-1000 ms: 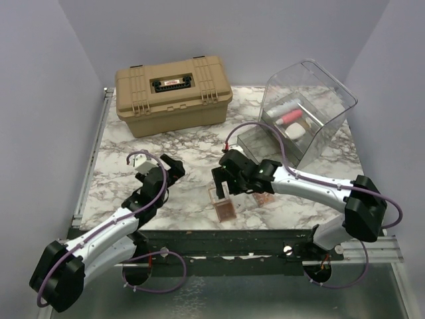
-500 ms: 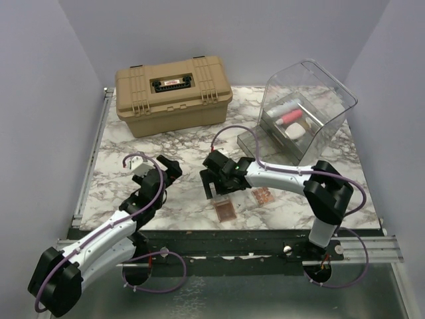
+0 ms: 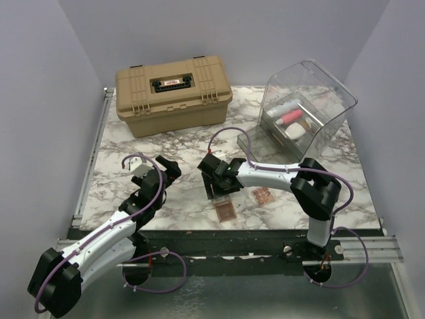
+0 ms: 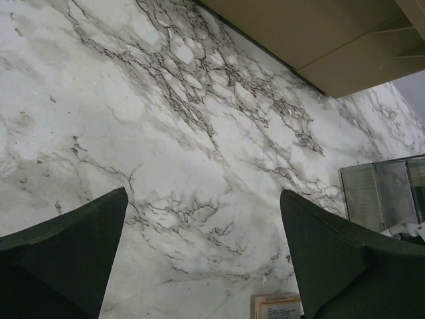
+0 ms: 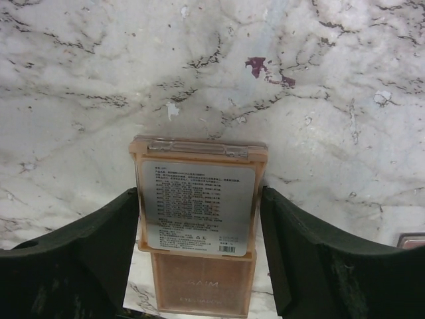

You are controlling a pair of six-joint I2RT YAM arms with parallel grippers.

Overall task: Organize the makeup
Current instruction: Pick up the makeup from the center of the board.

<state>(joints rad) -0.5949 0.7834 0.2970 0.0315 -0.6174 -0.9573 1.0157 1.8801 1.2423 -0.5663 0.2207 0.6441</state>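
- The marble worktop (image 3: 119, 159) spans the scene.
- The left fingers (image 4: 66, 259) are released and spread wide.
- The right fingers (image 5: 80, 246) flank an eyeshadow palette (image 5: 198, 206) lying between them; whether they grip it cannot be told.

We're in a robot test booth, lab-style: plain pale-lilac wall panels (image 3: 40, 100) box in the white marble-patterned tabletop (image 3: 186, 143) at nine, twelve and three o'clock. A dark beam runs along six o'clock, and purple cables (image 3: 139, 155) loop off two white-and-black robot arms (image 3: 106, 236).

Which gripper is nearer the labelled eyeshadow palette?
Right. The right gripper straddles the eyeshadow palette, a jaw on each side; the left gripper sits apart, further left.
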